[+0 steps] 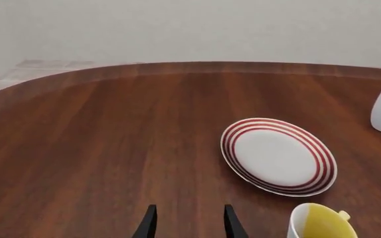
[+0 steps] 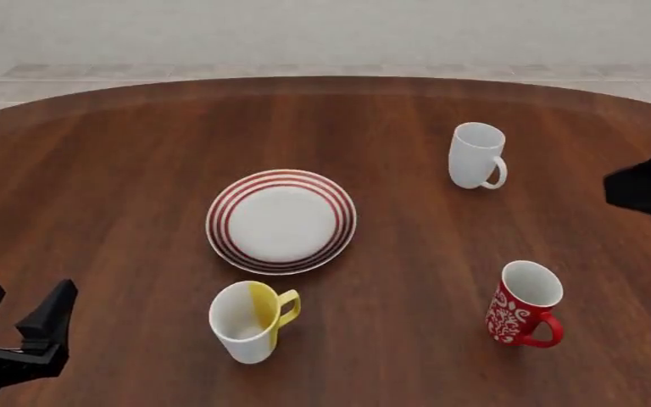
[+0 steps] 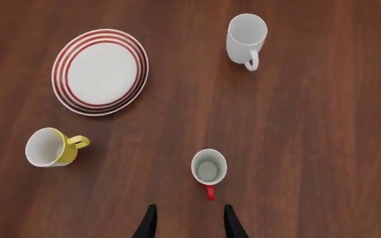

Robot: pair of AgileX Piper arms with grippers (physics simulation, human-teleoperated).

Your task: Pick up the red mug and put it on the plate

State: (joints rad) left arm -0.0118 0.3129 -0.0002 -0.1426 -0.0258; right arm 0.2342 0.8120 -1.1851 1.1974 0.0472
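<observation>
Front view shows the red mug (image 2: 522, 303) standing upright on the wooden surface (image 2: 111, 170), toward the near right, its long axis vertical and its white mouth facing up. Its red handle points toward the near edge and slightly right. White floral patterning covers the red body; no brand, label or readable writing shows on it or on anything else.

The plate (image 2: 281, 220) lies flat near the middle of the surface, well apart from the red mug, to its left and farther back. A white-and-yellow mug (image 2: 252, 320) stands just in front of the plate, its handle to the right. A plain white mug (image 2: 475, 155) stands farther back on the right, handle toward the near right.

The left pincer (image 2: 14, 309) sits at the near left corner, its two dark fingers spread apart with nothing between them; the left wrist view confirms the gap, with bare wood between the tips.

The right pincer (image 3: 189, 223) hangs above the red mug, looking nearly straight down into its white inside in the right wrist view. Its fingers are released and spread, holding nothing, with the mug's handle pointing toward the gap between them. In the front view only a dark part of the right arm shows at the right edge.
</observation>
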